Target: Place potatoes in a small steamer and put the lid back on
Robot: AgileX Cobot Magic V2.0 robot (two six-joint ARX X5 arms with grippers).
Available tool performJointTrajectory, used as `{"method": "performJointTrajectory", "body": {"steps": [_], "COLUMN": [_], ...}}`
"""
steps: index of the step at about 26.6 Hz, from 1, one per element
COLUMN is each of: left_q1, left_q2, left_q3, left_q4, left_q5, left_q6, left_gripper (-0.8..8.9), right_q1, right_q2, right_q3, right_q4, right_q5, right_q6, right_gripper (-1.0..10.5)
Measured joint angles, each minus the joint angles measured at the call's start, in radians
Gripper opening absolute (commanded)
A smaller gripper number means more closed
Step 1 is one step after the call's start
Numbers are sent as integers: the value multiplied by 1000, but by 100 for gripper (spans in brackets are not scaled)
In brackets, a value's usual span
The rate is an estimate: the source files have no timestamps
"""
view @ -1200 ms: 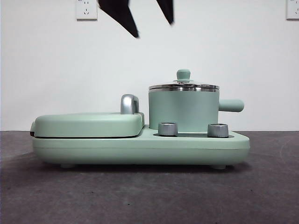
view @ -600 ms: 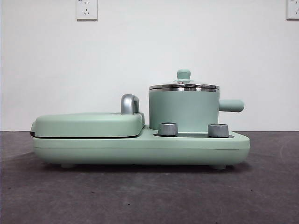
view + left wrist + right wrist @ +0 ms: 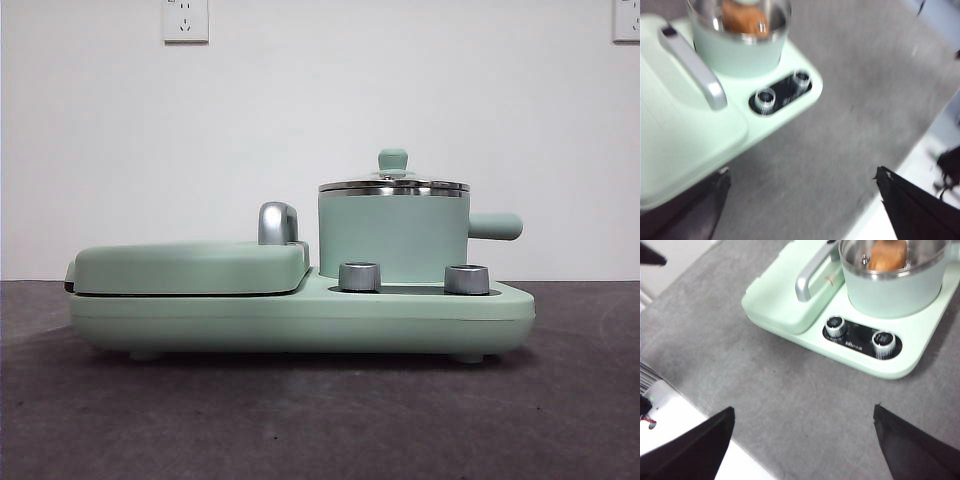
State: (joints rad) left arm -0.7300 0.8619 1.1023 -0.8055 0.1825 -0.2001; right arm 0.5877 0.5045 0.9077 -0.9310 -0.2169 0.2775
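The small steamer [image 3: 392,238] stands on the right half of the mint-green cooker base [image 3: 300,320]. The lid [image 3: 393,184] sits closed on its steel rim, knob up. The orange-brown potato [image 3: 742,17] lies inside the pot and shows through the glass in both wrist views [image 3: 887,257]. My left gripper [image 3: 801,175] hangs open above the grey table, back from the cooker, with nothing between its jaws. High over the table in front of the cooker, my right gripper [image 3: 803,409] is open and empty too. Neither arm shows in the front view.
A flat griddle cover [image 3: 190,265] with a chrome handle [image 3: 277,222] fills the base's left half. Two steel dials [image 3: 359,276] [image 3: 466,279] sit in front of the pot. The pot's stubby handle [image 3: 497,226] points right. The grey table mat ends in a white edge [image 3: 685,420].
One second ago two black jaw tips hung at the top of the front view; they have risen out of it. The steamer and lid have not moved.
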Motion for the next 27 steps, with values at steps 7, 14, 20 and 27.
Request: {"method": "performJointTrajectory", "body": {"steps": [7, 14, 20, 27], "left_q1": [-1, -1, -1, 1], "left_q2": [-187, -200, -200, -232], "left_q3": [-130, -130, -131, -171], "left_q4": [47, 1, 13, 67], "left_q5": [-63, -83, -83, -83], "left_q6": [-34, -36, -36, -36], "left_gripper": [14, 27, 27, 27], "right_q1": [0, 0, 0, 0], "right_q2": [0, 0, 0, 0], "right_q3": [0, 0, 0, 0], "right_q4": [31, 31, 31, 31], "right_q5": [-28, -43, -43, -43], "right_q6": [-5, -19, -19, -19], "right_gripper": [10, 16, 16, 16]}}
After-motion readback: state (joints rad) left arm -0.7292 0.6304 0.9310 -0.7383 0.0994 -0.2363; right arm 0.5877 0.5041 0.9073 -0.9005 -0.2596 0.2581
